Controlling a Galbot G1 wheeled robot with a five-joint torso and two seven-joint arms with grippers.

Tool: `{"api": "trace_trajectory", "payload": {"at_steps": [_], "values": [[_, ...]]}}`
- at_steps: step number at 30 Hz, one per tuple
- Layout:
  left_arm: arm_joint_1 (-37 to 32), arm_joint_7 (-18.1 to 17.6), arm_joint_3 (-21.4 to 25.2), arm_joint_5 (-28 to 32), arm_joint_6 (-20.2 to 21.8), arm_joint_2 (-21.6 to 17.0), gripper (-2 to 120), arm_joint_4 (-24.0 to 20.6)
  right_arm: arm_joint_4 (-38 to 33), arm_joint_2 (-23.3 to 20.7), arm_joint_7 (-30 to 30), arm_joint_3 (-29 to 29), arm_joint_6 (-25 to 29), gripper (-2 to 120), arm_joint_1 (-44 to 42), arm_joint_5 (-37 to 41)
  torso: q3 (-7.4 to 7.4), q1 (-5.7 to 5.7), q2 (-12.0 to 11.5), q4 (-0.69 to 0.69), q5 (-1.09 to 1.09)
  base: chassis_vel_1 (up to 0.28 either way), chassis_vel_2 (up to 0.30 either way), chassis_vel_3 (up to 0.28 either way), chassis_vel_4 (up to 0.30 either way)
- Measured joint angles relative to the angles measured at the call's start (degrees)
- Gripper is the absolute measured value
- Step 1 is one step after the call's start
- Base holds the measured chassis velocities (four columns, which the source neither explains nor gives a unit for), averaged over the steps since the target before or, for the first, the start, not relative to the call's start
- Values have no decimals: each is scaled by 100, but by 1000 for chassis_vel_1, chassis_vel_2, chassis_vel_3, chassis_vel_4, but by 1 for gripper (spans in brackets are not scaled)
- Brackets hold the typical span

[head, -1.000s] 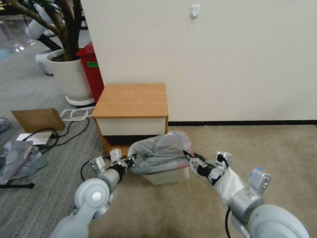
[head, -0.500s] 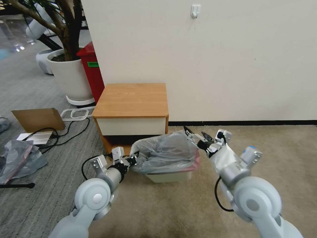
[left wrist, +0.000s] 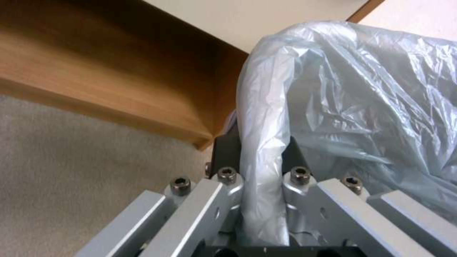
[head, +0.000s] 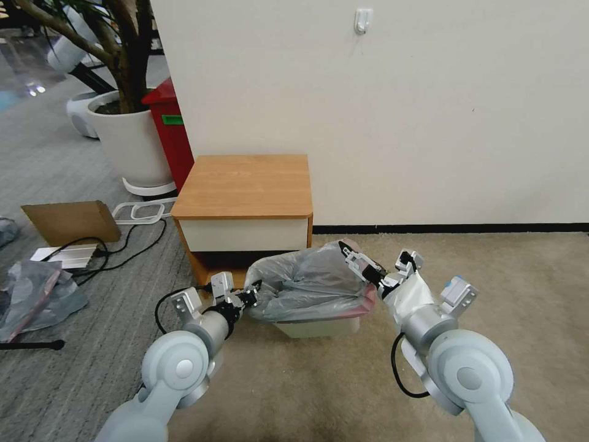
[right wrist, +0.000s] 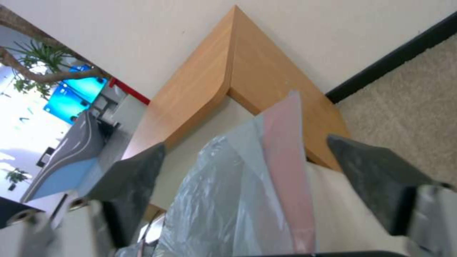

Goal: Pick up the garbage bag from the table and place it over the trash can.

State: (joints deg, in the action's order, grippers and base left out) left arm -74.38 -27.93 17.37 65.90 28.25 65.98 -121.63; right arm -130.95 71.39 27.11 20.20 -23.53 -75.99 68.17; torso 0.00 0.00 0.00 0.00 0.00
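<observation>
The garbage bag (head: 307, 281), grey and translucent with a pink-red band, is draped over the cream trash can (head: 316, 328) on the floor in front of the wooden table (head: 245, 184). My left gripper (head: 251, 297) is at the can's left side, shut on a fold of the garbage bag (left wrist: 259, 117). Its dark fingers (left wrist: 225, 151) pinch the plastic below the table (left wrist: 95, 89). My right gripper (head: 356, 258) stands open at the can's back-right corner. In the right wrist view its fingers (right wrist: 138, 175) are spread wide on either side of the bag's pink band (right wrist: 283, 160), with the table (right wrist: 266, 78) behind.
A red bin (head: 169, 132) and a big white plant pot (head: 129, 144) stand left of the table by the wall. On the grey floor to the left lie cardboard (head: 70, 221), cables (head: 132, 242) and a flat grey plastic sheet (head: 34, 294). Beige carpet (head: 503, 270) lies open to the right.
My right gripper left the bag's front-right edge, opened, and moved back to the can's far-right corner. The pink band now lies along the can's right rim. The left gripper barely moved.
</observation>
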Motion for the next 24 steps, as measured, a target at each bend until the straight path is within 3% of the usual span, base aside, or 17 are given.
{"api": "trace_trajectory", "payload": {"at_steps": [2, 4, 20, 24], "values": [[2, 0, -1, 0, -2, 9, 4, 0, -9, 15, -9, -10, 7, 75, -12, 11, 0, 0, 0, 0, 0, 0, 0, 0, 0], [2, 0, -2, -1, -2, 19, 4, 0, -10, 23, -16, -14, 20, 71, -15, 11, 0, 0, 0, 0, 0, 0, 0, 0, 0], [-6, 3, 13, 5, -12, 84, 4, -21, -29, 216, -158, 15, 77, 10, -88, -55, 0, 0, 0, 0, 1, 0, 0, 0, 0], [-53, 4, 7, 31, -10, 133, 4, -21, -34, 273, -299, 17, 89, 3, -137, -246, 0, 0, 0, 0, 0, 0, 0, 0, 0]]}}
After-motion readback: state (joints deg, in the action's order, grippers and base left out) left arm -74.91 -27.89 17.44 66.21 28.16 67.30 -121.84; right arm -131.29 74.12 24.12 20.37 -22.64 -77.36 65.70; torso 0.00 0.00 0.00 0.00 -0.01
